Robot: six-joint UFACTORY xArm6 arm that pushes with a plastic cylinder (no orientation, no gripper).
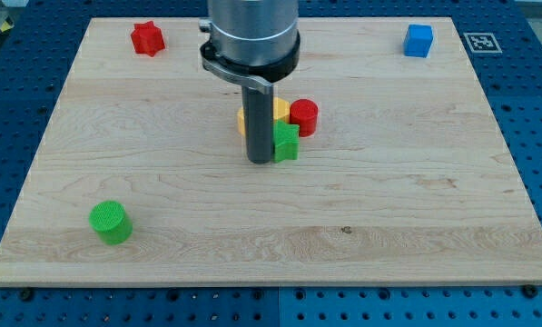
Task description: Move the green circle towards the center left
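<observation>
The green circle [111,222], a short green cylinder, stands near the board's bottom left corner. My tip [260,162] rests on the board near its middle, far to the right of and above the green circle. The rod touches or nearly touches a green star-shaped block [287,143] just to its right. A yellow block [277,113] lies partly hidden behind the rod. A red cylinder [303,117] stands just right of the yellow block.
A red star [147,38] sits near the top left corner. A blue cube [418,41] sits near the top right corner. The wooden board [389,209] lies on a blue perforated table, with a marker tag [478,42] beyond the board's top right corner.
</observation>
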